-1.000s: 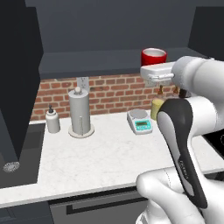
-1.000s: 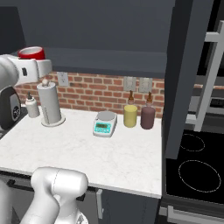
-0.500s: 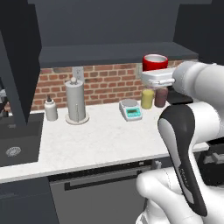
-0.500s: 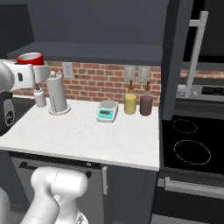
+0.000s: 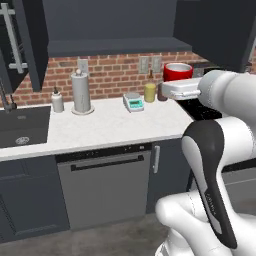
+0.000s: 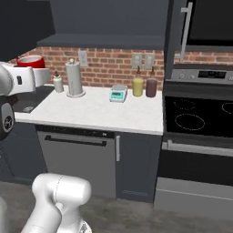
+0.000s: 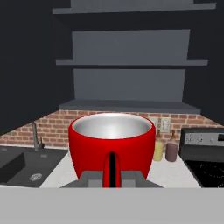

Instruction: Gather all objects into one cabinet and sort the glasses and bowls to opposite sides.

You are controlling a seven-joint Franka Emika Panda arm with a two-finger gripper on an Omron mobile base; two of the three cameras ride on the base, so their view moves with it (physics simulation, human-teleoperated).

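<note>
Pincer (image 5: 176, 86) clamped on red cup (image 5: 178, 71), above counter (image 5: 110, 126) edge.

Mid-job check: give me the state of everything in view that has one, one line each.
gripper: shut on the red cup
red cup: upright, held in the air, nothing visible inside
wall cabinet: doors open, shelves bare in the hand view
paper-towel roll: upright on the counter
yellow jar: upright at the brick wall
maroon jar: upright beside the yellow jar

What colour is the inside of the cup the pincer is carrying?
Silvery grey inside, glossy red outside. The hand view shows the cup best, held in the pincer.
</note>
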